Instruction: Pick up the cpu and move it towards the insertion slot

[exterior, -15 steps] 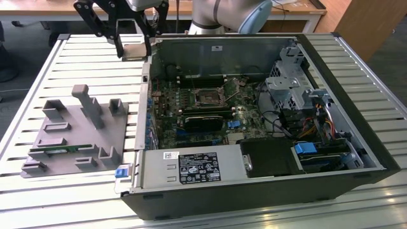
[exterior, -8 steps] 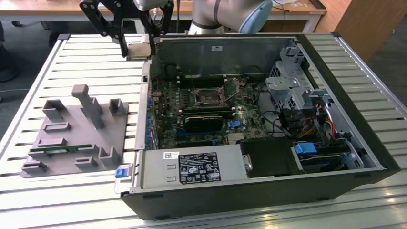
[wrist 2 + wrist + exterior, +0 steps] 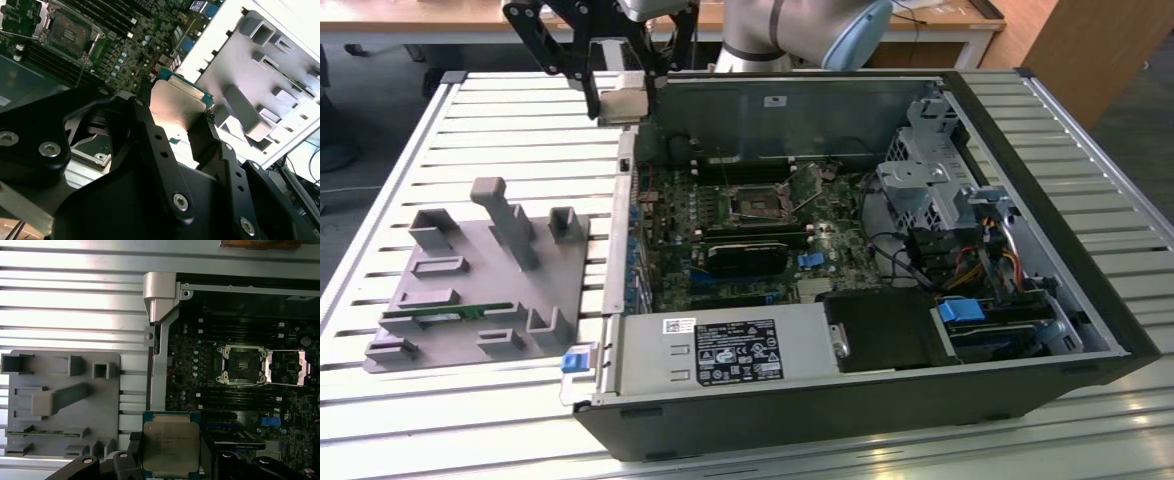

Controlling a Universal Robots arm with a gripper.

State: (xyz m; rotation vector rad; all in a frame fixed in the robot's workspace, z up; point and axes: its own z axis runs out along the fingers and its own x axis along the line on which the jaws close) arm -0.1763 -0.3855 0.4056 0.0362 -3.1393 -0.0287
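Clamping the cpu [image 3: 170, 447] between the black fingers [image 3: 134, 450] of the pincer [image 3: 170, 456], one finger pressing on each of two opposite edges. Showing the chip's silver metal top in the first wrist view, green rim peeking out around it; carrying fine printed lines there, too faint to make out. Catching the light on that same metal face [image 3: 177, 107] in the second wrist view, with the pincer [image 3: 175, 122] narrowed onto it.

Hanging in the air in the exterior view, chip [image 3: 622, 100] and pincer [image 3: 616, 95] together, over the far corner of the open computer case [image 3: 1067, 200] on the exterior view's left, touching nothing below.

Lying well apart from the chip: the insertion slot [image 3: 243, 365], sitting on the green circuit board [image 3: 200, 390], dark in the centre, with its shiny hinged frame [image 3: 287, 367] flipped open beside it. Appearing likewise in the second wrist view [image 3: 70, 32] and the exterior view [image 3: 757, 200].

Resting on the slatted metal worktop [image 3: 494, 130] beside the case: a grey tray [image 3: 480, 280] of moulded pockets, holding a thin green memory stick [image 3: 434, 315] in one groove.

Bearing a white-and-black sticker [image 3: 736, 352] dense with small print and symbols: the power supply box [image 3: 654, 350] at the near end of the case.
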